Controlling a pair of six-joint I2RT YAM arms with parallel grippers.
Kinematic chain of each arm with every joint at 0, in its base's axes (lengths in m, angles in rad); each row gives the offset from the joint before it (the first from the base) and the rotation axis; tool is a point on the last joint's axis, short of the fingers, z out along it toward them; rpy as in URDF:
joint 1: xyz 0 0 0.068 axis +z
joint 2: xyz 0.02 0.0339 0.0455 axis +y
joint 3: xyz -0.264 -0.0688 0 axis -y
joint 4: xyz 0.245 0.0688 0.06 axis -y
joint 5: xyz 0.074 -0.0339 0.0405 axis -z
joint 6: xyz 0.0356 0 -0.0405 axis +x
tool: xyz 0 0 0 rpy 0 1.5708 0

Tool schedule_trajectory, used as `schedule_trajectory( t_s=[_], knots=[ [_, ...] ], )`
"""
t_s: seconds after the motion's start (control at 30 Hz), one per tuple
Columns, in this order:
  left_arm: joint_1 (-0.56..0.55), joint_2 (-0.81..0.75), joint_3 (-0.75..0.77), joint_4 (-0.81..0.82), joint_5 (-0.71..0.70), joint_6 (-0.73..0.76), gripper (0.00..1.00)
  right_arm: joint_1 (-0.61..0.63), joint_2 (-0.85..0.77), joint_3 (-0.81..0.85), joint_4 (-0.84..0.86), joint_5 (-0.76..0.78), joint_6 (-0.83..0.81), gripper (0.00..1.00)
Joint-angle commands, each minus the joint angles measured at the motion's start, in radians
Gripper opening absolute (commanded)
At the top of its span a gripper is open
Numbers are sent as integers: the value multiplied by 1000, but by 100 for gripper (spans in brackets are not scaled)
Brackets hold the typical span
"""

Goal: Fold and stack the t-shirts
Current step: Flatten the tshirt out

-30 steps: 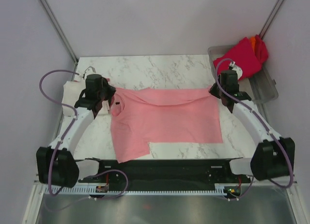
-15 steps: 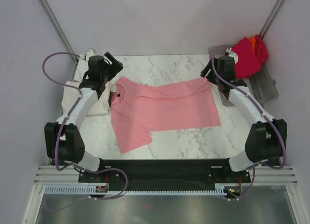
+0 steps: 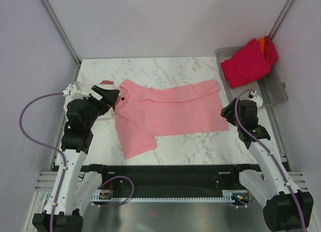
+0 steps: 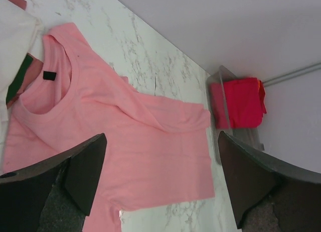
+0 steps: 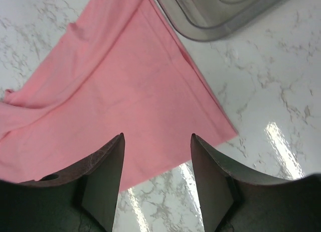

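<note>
Progress: early by the look of it; one shirt is mid-fold and at least two more wait in the tray.
Pink t-shirt [image 3: 170,114]: lies flat on the marble table [image 3: 175,71], centre, collar toward the left arm. Its far edge is turned over in one long fold. The near-left sleeve sticks out. It is not a rectangle yet.
Cream-white shirt [image 4: 15,36]: sits at the left table edge, just beside the pink collar and partly under the left arm. It looks folded and is probably the start of the stack.
Dark red cloth [image 3: 105,83]: only a small edge shows next to the cream-white one; folded or not, cannot tell.
Crimson shirt [image 3: 246,64]: heaped unfolded in the grey tray [image 3: 278,89] at the far right.
Orange shirt [image 3: 266,43]: a bit peeks out behind the crimson one, same tray.
Left to do: finish folding the pink shirt, put it on the stack, then do the tray shirts.
Left gripper [image 4: 160,136]: jaws spread wide, nothing between them, touching nothing. It hangs above the collar end of the pink shirt.
Right gripper [image 5: 156,136]: jaws partly apart, narrower than the left, and empty. It hovers over the near-right hem corner of the pink shirt, no contact visible.
</note>
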Motion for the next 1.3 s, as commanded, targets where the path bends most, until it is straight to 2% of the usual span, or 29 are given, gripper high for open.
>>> schedule_trajectory(
  t_s=[0.0, 0.13, 0.2, 0.3, 0.43, 0.5, 0.6, 0.7, 0.73, 0.8, 0.9, 1.07, 1.17, 1.27],
  knots=[
    [2, -74, -65, -90, 139, 77, 100, -2, -29, -68, -43, 27, 37, 63],
    [0, -169, -137, -102, 179, 113, 100, -2, -20, -148, -12, 51, 43, 63],
    [0, -196, -165, -104, 173, 91, 100, -2, -17, -160, 5, 51, 31, 66],
    [0, -189, -171, -138, 217, 77, 100, -2, -14, -169, 23, 39, -5, 66],
    [0, -86, -156, -256, 218, 23, 100, -1, -43, -208, 59, 82, 14, 67],
    [2, 7, -153, -279, 288, 4, 100, -1, -60, -238, 92, 79, 31, 68],
    [2, 119, -137, -307, 360, 1, 100, -2, -68, -257, 129, 51, 18, 73],
    [2, 178, -110, -323, 361, 62, 100, -2, -69, -269, 141, 48, 17, 75],
    [2, 190, -111, -327, 348, 82, 100, -2, -71, -271, 148, 39, 14, 82],
    [2, 172, -145, -324, 307, 76, 100, -1, -69, -278, 148, 36, 18, 85],
    [2, 63, -183, -317, 330, 81, 100, -2, -52, -274, 94, 82, 56, 82],
    [-4, -223, -249, -400, 296, 13, 100, -4, 16, -262, 56, 113, 110, 72],
    [-6, -279, -268, -434, 285, -34, 97, -1, 78, -226, 68, 142, 132, 67],
    [-6, -263, -291, -445, 255, -67, 97, -2, 167, -179, 72, 163, 153, 63]
  ],
)
